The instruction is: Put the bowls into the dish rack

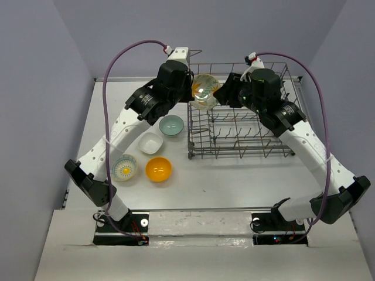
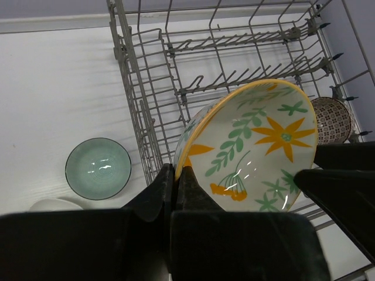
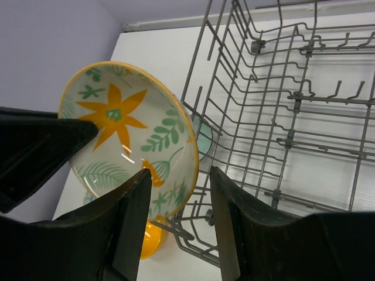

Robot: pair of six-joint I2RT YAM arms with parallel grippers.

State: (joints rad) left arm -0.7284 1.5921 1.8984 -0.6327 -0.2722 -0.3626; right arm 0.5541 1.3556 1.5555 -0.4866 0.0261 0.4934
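Observation:
My left gripper [image 1: 192, 89] [image 2: 177, 168] is shut on the rim of the yellow-and-white patterned bowl [image 1: 205, 91] [image 2: 258, 146] and holds it tilted above the far left corner of the grey wire dish rack [image 1: 252, 132] [image 2: 152, 88]. My right gripper [image 1: 221, 93] [image 3: 180, 170] is open, and the opposite rim of that bowl [image 3: 129, 129] lies between its fingers. The brown-speckled bowl [image 2: 331, 120] sits in the rack. The pale teal bowl [image 1: 171, 124], white squarish bowl [image 1: 150, 143], orange-yellow bowl [image 1: 158, 169] and blue-rimmed flower bowl [image 1: 125, 167] stand on the table left of the rack.
The rack's tall side wires and upright tines [image 3: 281, 88] stand right under and beside the held bowl. Purple cables [image 1: 117, 58] loop above both arms. Grey walls close in the table on the left, right and back.

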